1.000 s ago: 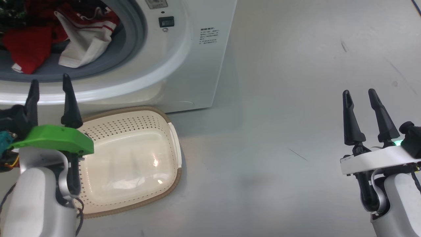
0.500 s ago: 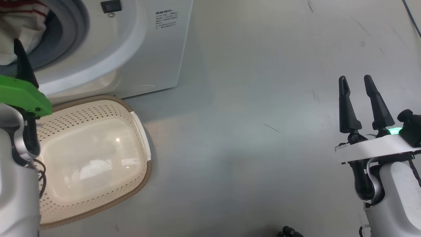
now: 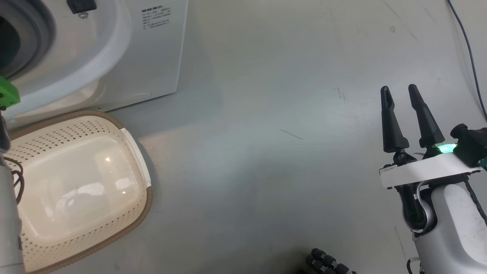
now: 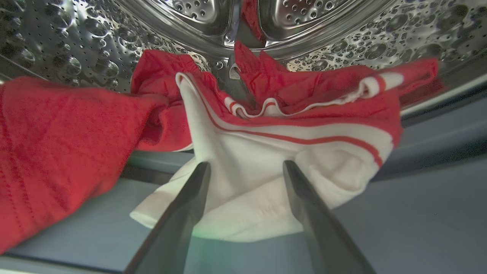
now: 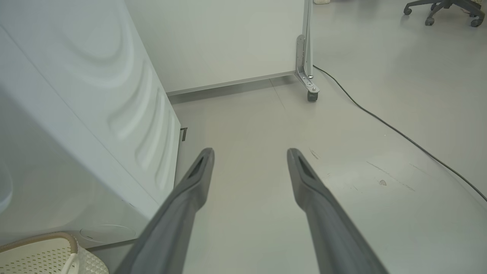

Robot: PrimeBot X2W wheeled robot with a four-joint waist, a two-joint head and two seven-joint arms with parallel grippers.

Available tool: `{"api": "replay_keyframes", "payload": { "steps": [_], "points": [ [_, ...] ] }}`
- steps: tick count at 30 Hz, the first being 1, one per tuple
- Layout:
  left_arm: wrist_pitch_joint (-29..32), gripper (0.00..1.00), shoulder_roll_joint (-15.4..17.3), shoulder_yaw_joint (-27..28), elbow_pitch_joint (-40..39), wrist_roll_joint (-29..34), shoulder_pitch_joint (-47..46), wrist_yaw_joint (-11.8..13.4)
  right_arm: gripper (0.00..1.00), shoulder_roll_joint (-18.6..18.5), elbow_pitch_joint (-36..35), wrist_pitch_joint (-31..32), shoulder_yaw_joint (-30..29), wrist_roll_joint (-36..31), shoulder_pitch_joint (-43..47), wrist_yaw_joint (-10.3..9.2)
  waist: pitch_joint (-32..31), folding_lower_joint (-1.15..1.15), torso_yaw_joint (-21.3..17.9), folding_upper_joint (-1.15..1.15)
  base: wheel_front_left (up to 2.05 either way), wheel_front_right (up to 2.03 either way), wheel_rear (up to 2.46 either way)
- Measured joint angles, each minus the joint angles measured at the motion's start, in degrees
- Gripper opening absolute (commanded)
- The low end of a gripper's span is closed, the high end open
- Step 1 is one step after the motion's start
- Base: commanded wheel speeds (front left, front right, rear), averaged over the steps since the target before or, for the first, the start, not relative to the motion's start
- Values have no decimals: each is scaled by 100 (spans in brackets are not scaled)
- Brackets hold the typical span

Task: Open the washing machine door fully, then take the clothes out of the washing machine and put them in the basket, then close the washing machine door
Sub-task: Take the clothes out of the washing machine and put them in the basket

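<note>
The left end effector (image 4: 246, 164) was spread wide, its fingers framing the white panel of the clothes (image 4: 304, 129). These spilled red and striped from the steel drum (image 4: 57, 45). The right end effector (image 3: 399, 88) hung equally wide, empty, over the floor (image 3: 266, 171). The cream basket (image 3: 76, 129) sat just before the washing machine (image 3: 114, 57).

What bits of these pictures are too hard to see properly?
- Head view: printed text on the washing machine, too small to read.
- Head view: basket, partly behind the left forearm and cut by the bottom edge.
- Left wrist view: clothes bunched together, so their number is unclear.
- Head view: dark ribbed thing, cut off by the bottom edge.
</note>
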Motion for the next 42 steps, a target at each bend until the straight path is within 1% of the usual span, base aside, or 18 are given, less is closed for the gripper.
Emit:
{"api": "replay_keyframes", "payload": {
  "steps": [8,16,31,32,33,34,42],
  "points": [
    [-2,100,52,144,458,62,-292,9,100,4,55,0,-34,-4,-5,2,26,0,-83,0,0,0,0],
    [-135,100,120,270,818,312,-452,54,100,10,119,0,-37,-12,-46,2,-5,0,-115,0,0,0,0],
    [-75,100,75,277,1367,292,-822,55,100,48,141,0,27,-59,-88,3,-37,0,-138,0,0,0,0],
    [-74,91,76,260,1389,292,-844,55,100,49,141,0,27,-59,-88,2,-35,0,-143,0,0,0,0],
    [-74,36,78,236,1412,293,-864,55,100,52,141,0,27,-59,-88,3,-34,0,-146,0,0,0,0],
    [-75,0,80,208,1426,293,-879,55,100,55,141,0,27,-59,-88,3,-34,0,-149,0,0,0,0],
    [-277,0,26,69,1634,298,-927,-9,100,67,172,0,-8,-64,-90,3,-110,0,-135,0,0,0,0]
  ]
}}
